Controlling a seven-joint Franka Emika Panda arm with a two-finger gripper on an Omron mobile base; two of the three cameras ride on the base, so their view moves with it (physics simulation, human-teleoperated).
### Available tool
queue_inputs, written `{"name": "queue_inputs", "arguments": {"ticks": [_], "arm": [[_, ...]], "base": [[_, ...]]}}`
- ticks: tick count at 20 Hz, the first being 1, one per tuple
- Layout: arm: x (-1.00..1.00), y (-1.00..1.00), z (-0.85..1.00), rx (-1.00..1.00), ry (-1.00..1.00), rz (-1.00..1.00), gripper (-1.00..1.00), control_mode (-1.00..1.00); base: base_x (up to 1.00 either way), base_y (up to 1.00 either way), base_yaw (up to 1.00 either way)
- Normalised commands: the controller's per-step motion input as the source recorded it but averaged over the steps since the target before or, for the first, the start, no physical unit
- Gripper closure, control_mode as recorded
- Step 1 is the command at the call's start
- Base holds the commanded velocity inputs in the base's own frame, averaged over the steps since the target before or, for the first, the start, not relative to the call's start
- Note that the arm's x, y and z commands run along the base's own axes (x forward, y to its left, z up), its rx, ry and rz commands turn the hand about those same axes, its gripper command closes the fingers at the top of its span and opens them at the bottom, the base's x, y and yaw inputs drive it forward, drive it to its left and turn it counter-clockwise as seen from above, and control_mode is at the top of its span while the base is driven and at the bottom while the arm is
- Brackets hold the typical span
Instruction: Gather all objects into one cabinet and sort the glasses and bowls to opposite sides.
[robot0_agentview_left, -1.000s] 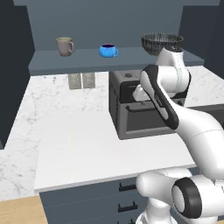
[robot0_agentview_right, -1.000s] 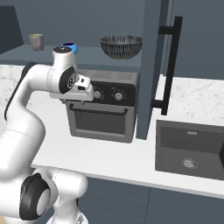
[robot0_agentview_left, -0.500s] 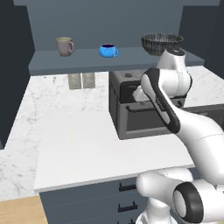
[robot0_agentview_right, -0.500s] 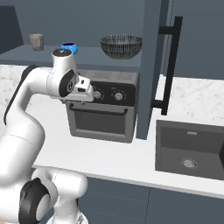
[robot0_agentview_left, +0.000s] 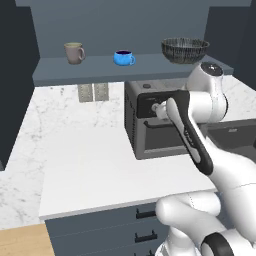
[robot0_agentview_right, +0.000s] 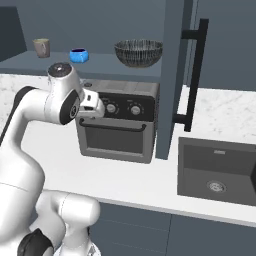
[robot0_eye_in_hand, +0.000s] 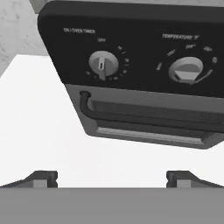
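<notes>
Since a second ago, little has shifted: the white arm has lowered its wrist slightly in front of the toaster oven, while everything on the shelf sits as it did. Its gripper (robot0_eye_in_hand: 112, 177) has its jaws spread wide with nothing between them, the two dark fingertips (robot0_eye_in_hand: 43, 177) far apart in the hand view. They point at the front of the toaster oven (robot0_agentview_right: 117, 122), whose timer dial (robot0_eye_in_hand: 103, 64), temperature dial (robot0_eye_in_hand: 186, 70) and door handle (robot0_eye_in_hand: 144, 113) face the camera, so the hand looks to be travelling with its jaws ready for a grasp, not reaching for the oven. Beyond it, the oven stands on the white marble counter (robot0_agentview_left: 90, 165), with a dark sink (robot0_agentview_right: 217, 170) to its right in the right base view. Above, on the blue-grey shelf of the cabinet (robot0_agentview_left: 100, 67), the taupe mug (robot0_agentview_left: 74, 52) stands at the left end, the squat blue mug (robot0_agentview_left: 123, 58) near the middle, and the dark mesh bowl (robot0_agentview_left: 184, 50) at the right end, well apart from both. That spacing already suits the goal of cups on one side and bowl on the other. I see no red mug here, so I judge that the arm still needs to fetch it.
</notes>
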Motion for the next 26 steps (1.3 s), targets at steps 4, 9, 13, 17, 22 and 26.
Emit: {"name": "queue_inputs", "arguments": {"ticks": [4, 9, 13, 17, 22, 26], "arm": [[-0.37, 0.08, 0.15, 0.00, -0.14, 0.00, -1.00, -1.00], [-0.24, 0.20, 0.68, -0.05, -0.33, -0.10, -1.00, -1.00], [-0.01, 0.13, 0.81, -0.08, -0.32, -0.11, -1.00, -1.00], [-0.04, 0.01, 0.74, -0.01, -0.32, -0.06, -1.00, -1.00], [-0.32, 0.11, 0.28, -0.06, -0.26, -0.01, -1.00, -1.00], [-0.17, 0.00, 0.08, 0.06, -0.15, 0.07, -1.00, -1.00]], "base": [[0.00, 0.00, 0.00], [0.00, 0.00, 0.00], [0.00, 0.00, 0.00], [0.00, 0.00, 0.00], [0.00, 0.00, 0.00], [0.00, 0.00, 0.00]]}}
